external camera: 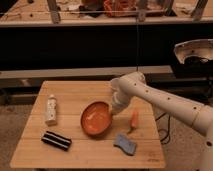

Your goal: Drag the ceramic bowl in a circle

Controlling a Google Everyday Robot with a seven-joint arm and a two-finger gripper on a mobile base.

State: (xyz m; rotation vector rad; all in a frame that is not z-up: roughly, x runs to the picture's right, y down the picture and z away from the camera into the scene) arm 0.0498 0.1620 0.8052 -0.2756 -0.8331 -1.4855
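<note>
Wooden table [75, 95] seen from the front, with the robot's arm [160, 100] reaching in from the right. The orange-red bowl [96, 119] is held near the middle of the table, slightly right of centre. It is between a white bottle [50, 110] on the left and a small carrot-shaped piece [134, 119] on the right. A black bar [55, 140] and a blue sponge [125, 143] lie nearer the front edge, both apart from the bowl.

The gripper [116, 107] is down at the bowl's upper right rim, its fingers drawn together and apparently pinched on that rim. Nothing else is touched.

Progress, as a judgement: the approach and the grasp appear done, so the drag itself is the step in hand. One view does not show how much of the circle is traced. What remains is to carry the bowl round its loop, keeping it off the carrot-shaped piece just beside it, and then to let go.
</note>
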